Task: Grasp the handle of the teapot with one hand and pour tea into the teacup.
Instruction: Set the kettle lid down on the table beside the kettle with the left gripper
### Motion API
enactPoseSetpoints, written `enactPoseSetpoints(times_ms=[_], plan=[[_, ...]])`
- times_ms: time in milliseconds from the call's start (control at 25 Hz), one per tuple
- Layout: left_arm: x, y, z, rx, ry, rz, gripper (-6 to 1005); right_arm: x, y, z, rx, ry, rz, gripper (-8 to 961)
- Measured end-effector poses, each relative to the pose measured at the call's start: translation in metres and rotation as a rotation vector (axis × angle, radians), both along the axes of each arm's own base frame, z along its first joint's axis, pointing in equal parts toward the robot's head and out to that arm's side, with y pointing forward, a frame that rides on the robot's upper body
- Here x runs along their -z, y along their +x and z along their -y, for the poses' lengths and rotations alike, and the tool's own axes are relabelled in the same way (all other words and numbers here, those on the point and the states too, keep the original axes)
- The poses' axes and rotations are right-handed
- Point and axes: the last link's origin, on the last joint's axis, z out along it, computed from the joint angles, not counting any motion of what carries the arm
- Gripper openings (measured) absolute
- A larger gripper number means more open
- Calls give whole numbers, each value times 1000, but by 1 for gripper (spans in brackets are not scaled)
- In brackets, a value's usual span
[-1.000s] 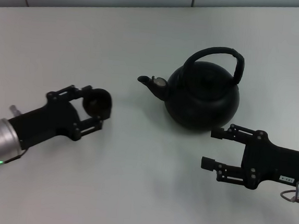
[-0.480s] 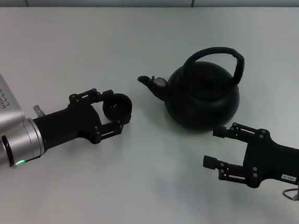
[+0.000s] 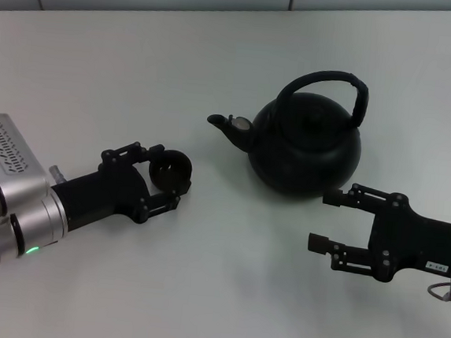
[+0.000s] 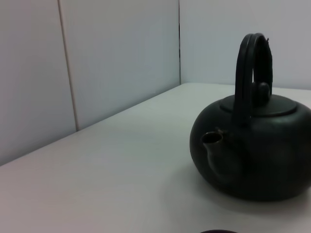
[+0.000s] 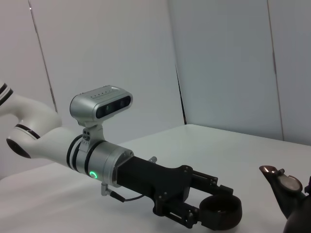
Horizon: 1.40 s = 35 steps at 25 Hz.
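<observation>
Two tools are in view over the white desk (image 3: 222, 295). The left tool (image 3: 169, 184) sits low at the desk's left side, its fingers closed around the teacup (image 3: 170, 170), which it holds near the desk surface, to the left of the spout and apart from it. The teapot (image 3: 306, 148) stands upright near the desk centre, spout (image 3: 227, 126) pointing toward the left tool. The handle (image 3: 331, 87) arches over the lid, free of any contact. The right tool (image 3: 325, 223) hovers above the desk, just in front of the teapot body, fingers spread apart with nothing between them.
</observation>
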Motion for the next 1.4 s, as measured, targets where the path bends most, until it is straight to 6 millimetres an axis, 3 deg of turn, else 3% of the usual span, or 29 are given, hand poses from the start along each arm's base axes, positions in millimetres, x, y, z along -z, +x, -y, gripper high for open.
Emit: enactPoseSetpoints(times_ms=[1120, 1280, 1400], plan=[[0, -1, -2, -15, 5, -7, 762, 1, -2, -2, -2, 3, -7, 755], [0, -1, -3, -14, 6, -7, 859, 1, -3, -2, -2, 6, -9, 755], [0, 0, -4, -10, 9, -8, 858, 1, -3, -3, -2, 6, -10, 755]])
